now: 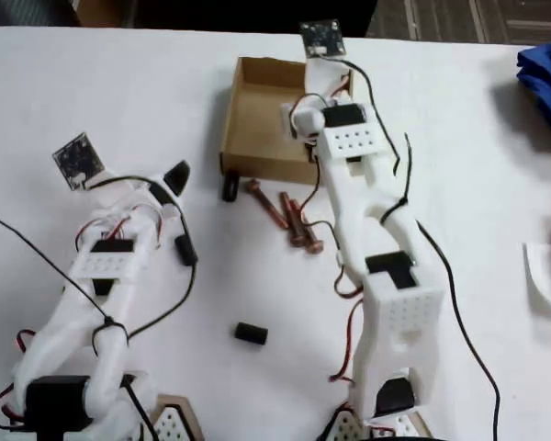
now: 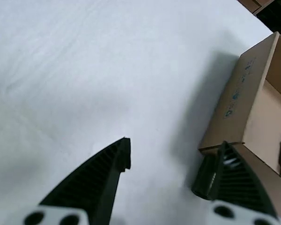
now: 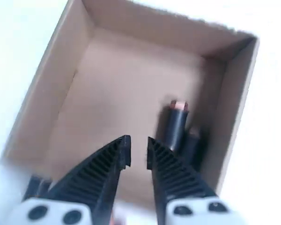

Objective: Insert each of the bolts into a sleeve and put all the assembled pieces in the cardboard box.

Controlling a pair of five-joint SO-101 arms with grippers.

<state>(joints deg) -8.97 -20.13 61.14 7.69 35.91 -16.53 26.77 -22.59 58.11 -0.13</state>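
Observation:
The cardboard box (image 1: 250,138) stands at the table's back middle. My right gripper (image 3: 138,147) hangs over the inside of the box (image 3: 107,93), its fingers a little apart and holding nothing. Two bolts in black sleeves lie side by side near a box wall. Three copper bolts (image 1: 289,219) lie on the table in front of the box. A black sleeve (image 1: 230,187) stands at the box's near left corner, and another sleeve (image 1: 251,333) lies nearer the front. My left gripper (image 2: 174,143) is wide open just left of the corner sleeve (image 2: 202,177), with nothing in it.
A blue cloth (image 1: 546,83) lies at the far right edge, with a white curved object (image 1: 544,280) below it. The right arm (image 1: 367,202) stretches over the table beside the bolts. Black cables trail near both arms.

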